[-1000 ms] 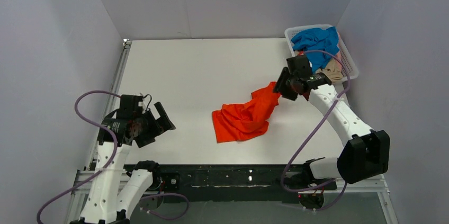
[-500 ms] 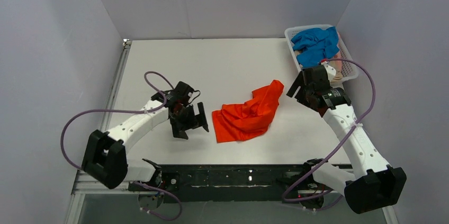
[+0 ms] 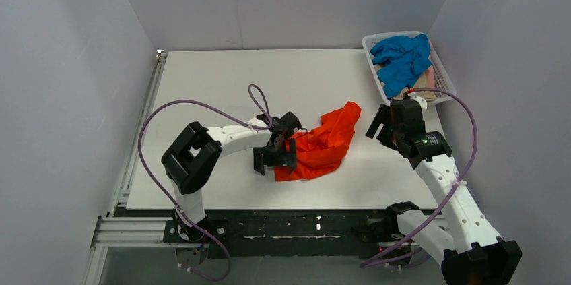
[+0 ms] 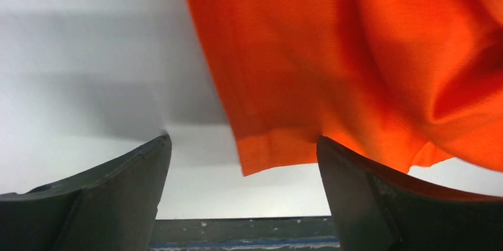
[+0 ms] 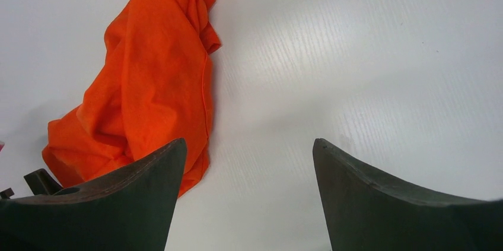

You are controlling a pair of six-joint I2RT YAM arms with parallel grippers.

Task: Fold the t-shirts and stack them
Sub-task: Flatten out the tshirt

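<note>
Orange shirt [image 3: 322, 142]: crumpled on the table [image 3: 222, 83], mid-width, toward the near edge; not spread, not folded.
Long axis: diagonal, from a near-left hem corner to a far-right peak.
Left gripper [image 4: 243, 139]: spread wide, straddling the near-left hem corner; cloth between the jaws, not pinched.
Right gripper [image 3: 389, 120]: spread, empty, just right of the far-right peak, apart from the cloth.
Nearer arm: left, at the cloth; a likely first pinch at that corner.
Blue shirt [image 3: 402, 56]: in the basket [image 3: 441, 76], far right, over a beige shirt [image 3: 404, 91].
Stage: early, judged from one loose shirt and nothing stacked.
</note>
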